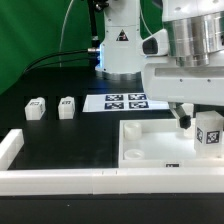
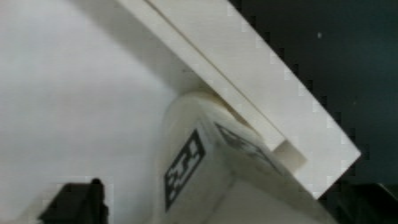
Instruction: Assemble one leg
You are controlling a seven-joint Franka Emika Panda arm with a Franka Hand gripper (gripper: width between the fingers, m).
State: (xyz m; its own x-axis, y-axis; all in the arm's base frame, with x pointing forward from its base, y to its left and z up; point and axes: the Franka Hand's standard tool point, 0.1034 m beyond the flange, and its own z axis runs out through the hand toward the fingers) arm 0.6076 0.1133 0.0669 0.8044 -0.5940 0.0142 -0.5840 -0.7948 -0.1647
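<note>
Where green backdrop [image 1: 40, 25] ends, black table [image 1: 60, 140]

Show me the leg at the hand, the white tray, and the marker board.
leg [image 1: 209, 133], exterior view, on its tagged front face.
white tray [image 1: 150, 160], exterior view, on its bare floor.
marker board [image 1: 125, 102], exterior view, on its middle between the tags.
hand [image 1: 186, 118], exterior view, at its fingertips beside the leg.

— The leg [image 1: 209, 133] over the tray [image 1: 150, 150], what is it made of?
— White plastic, smooth and matt, like the tray. Behind the tray, the marker board [image 1: 124, 102] looks like thin matt paper on a black matt table [image 1: 60, 135].
</note>
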